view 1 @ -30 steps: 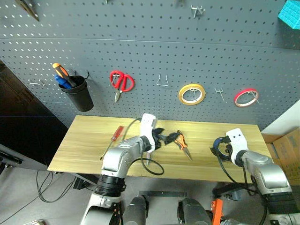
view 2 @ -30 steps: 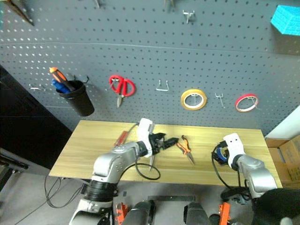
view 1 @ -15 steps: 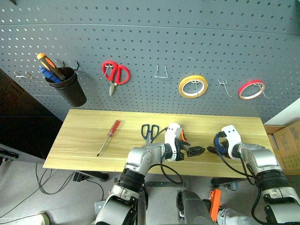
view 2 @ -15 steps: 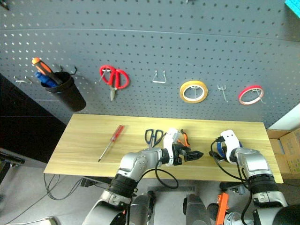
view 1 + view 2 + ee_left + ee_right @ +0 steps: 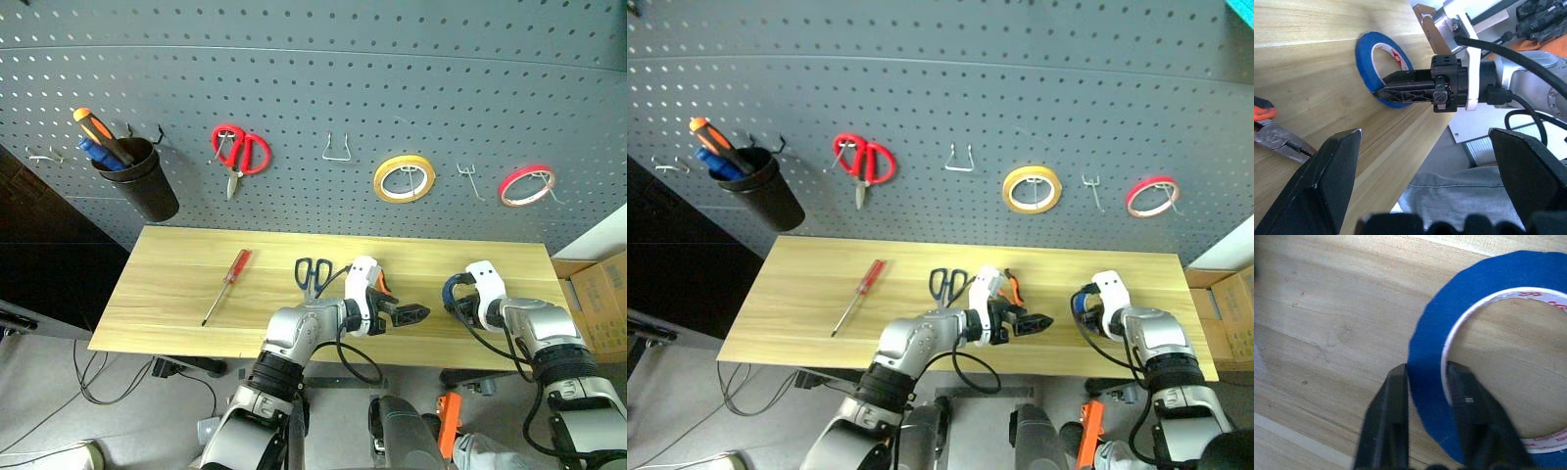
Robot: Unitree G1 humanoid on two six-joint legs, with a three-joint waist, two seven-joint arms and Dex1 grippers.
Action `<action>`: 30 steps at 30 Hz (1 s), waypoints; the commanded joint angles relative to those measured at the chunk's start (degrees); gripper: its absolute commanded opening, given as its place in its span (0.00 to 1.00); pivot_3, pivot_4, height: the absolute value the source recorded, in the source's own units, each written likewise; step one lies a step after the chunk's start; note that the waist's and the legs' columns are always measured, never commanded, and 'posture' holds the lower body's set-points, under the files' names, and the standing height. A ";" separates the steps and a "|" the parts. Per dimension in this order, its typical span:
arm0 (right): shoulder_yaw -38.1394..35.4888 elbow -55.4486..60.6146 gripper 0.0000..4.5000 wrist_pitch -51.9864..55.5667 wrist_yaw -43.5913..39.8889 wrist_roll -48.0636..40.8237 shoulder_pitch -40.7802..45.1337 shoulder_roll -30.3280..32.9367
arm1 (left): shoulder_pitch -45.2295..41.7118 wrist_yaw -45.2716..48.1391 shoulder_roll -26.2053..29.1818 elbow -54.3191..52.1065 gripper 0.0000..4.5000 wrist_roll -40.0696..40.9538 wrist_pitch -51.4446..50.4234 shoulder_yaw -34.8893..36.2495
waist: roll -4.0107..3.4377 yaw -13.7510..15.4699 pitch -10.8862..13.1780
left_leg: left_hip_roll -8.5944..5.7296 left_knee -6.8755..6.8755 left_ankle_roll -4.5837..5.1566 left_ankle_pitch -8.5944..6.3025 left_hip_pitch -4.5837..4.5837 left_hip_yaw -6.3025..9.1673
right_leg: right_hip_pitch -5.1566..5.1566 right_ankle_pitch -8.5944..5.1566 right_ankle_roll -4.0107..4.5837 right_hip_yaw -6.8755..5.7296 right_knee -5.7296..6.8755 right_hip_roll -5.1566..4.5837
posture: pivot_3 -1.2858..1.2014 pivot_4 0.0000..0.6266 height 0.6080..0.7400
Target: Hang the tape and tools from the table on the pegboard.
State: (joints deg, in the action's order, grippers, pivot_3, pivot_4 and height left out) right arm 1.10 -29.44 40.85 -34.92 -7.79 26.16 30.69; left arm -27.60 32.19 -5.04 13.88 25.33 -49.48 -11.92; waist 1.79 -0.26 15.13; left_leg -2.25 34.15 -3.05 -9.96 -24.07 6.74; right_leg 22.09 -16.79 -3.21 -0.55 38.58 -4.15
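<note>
Currently the right hand (image 5: 1426,421) is clamped on the rim of the tape (image 5: 1488,352): one finger stands outside the blue ring and the other inside its white core, so the band is pinched across its thickness. The roll lies flat on the desk (image 5: 176,294) near the right end, about midway between the front and back edges. Gripping the band this way leaves the centre hole free, which the task probably requires, since the roll has to slip over a hook on the pegboard (image 5: 313,88).

The left hand (image 5: 411,313) hangs with its fingers spread wide and holds nothing. It points toward the right end of the desk, just short of the tape, and its camera looks straight at the right hand's grip.

The pliers (image 5: 1278,134) lie beside the left hand, near the middle of the desk. The dark-handled scissors (image 5: 312,274) lie just past them toward the left end, and the red-handled tool (image 5: 227,284) lies well apart, further left.

An empty hook (image 5: 470,179) sits between the yellow roll (image 5: 402,179) and the red roll (image 5: 527,184), above the right end of the desk; it is a likely target for the tape.
</note>
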 commanded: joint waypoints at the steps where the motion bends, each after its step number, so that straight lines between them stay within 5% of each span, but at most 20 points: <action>1: -0.71 1.21 0.12 -0.93 0.22 0.44 -0.63 0.64 | -1.52 1.25 -1.26 0.21 1.00 0.15 1.13 -0.39 | 0.00 -0.02 0.00 | 0.00 0.00 0.00 0.00 0.00 0.00 | 0.00 0.00 0.00 0.00 0.00 0.00 | 0.52 0.45 1.00; 7: -1.28 14.97 0.12 -1.98 3.83 2.49 -8.55 2.52 | -3.27 1.94 -1.05 -1.06 1.00 0.54 1.55 0.02 | -0.06 0.04 -0.03 | -0.02 0.00 -0.01 0.00 -0.14 0.00 | 0.13 -0.01 -0.04 -0.01 -0.01 -0.01 | 0.52 0.40 1.00; 14: -0.90 56.12 0.12 -8.00 14.12 9.39 -34.01 0.78 | 1.72 2.33 5.73 -20.55 1.00 6.65 -6.66 2.60 | -0.54 -0.10 -0.35 | -0.02 0.02 -0.28 -0.04 -0.39 0.11 | 0.36 -0.09 -0.18 -0.04 0.04 -0.09 | 0.51 0.31 1.00; 18: 2.77 66.67 0.12 -12.76 20.56 16.52 -42.83 -1.89 | 3.04 1.16 8.98 -29.17 1.00 13.04 -13.47 7.52 | -0.67 -0.30 -0.55 | 0.01 0.11 -0.50 -0.09 -0.34 0.12 | 0.33 -0.15 -0.28 -0.04 0.08 0.00 | 0.51 0.25 1.00; 25: 4.50 66.56 0.12 -22.72 26.89 26.50 -40.31 -2.73 | 2.83 -0.55 12.68 -36.61 1.00 24.09 -22.45 15.72 | -0.62 -0.14 -2.19 | 0.00 0.69 -0.37 -0.13 -0.35 0.17 | 0.14 0.06 -0.37 -0.03 0.16 -0.01 | 0.51 0.19 1.00; 30: 4.25 57.91 0.12 -31.42 28.14 29.20 -29.67 -1.64 | 2.37 -2.20 14.44 -35.86 1.00 25.92 -22.05 17.89 | -0.49 -0.07 -3.65 | -0.04 0.75 -0.23 -0.01 -0.22 0.16 | 0.01 0.18 -0.31 -0.02 0.23 -0.01 | 0.52 0.13 1.00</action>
State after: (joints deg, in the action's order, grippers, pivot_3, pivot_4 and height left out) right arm 6.01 30.43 13.97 -7.98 20.26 -6.82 28.49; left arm -24.48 30.39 9.07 -20.76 50.46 -72.87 5.37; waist 1.30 -0.33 11.48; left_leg -2.29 34.90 -3.28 -9.96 -24.22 6.85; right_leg 22.08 -16.60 -3.49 -0.54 38.83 -4.14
